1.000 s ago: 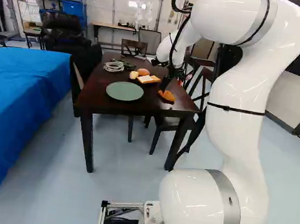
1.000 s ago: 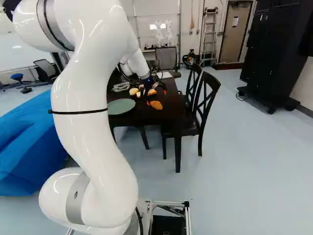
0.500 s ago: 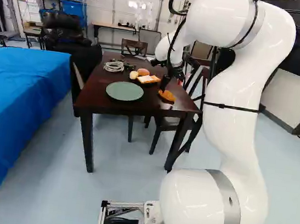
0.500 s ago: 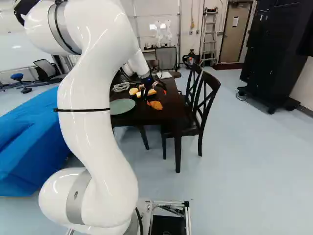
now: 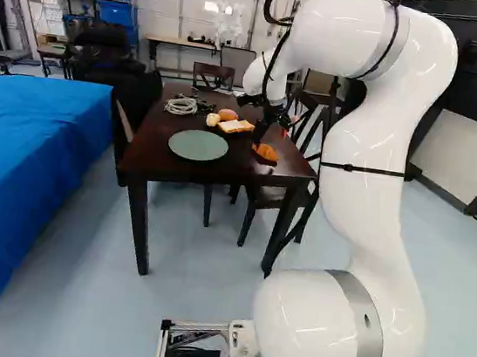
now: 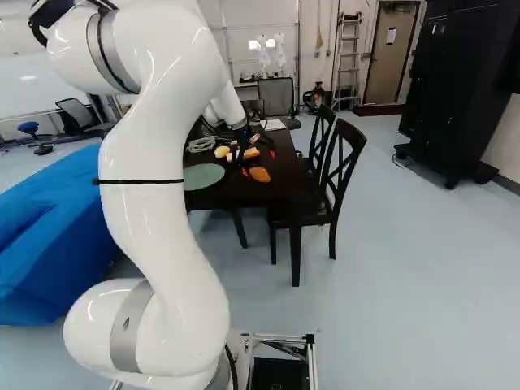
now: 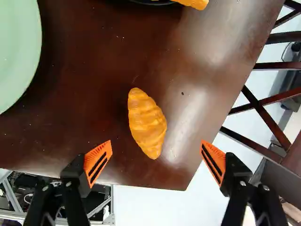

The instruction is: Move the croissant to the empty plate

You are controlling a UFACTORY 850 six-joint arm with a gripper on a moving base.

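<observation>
Presently, the croissant (image 7: 147, 123) lies directly on the dark wooden table (image 5: 150, 151), near the edge closest to the base, and it is apart from the pale green plate (image 5: 198, 145). The white arm (image 5: 363, 182) reaches over the table, and its black gripper (image 5: 270, 138) is pointing down at the place of the croissant. In the wrist view, the two fingers (image 7: 98, 162) with their orange pads stand wide apart, and they clamp nothing. The croissant is seen in the space between and ahead of them, with table visible on both of its sides, a little nearer to the finger on the plate's side. Its long shape lies somewhat slanting, with one narrow end towards the gripper. How high the fingertips are above the table, I cannot tell exactly. Farther on the same table, in the left base view, there are a slice of bread (image 5: 238, 127), a round yellowish piece of food (image 5: 213, 120) just beside it, and a reddish-brown bun (image 5: 227, 115) behind these. Near them is a coil of light cable (image 5: 181, 107). A dark chair (image 6: 345, 166) stands at the table's side in the right base view.
</observation>
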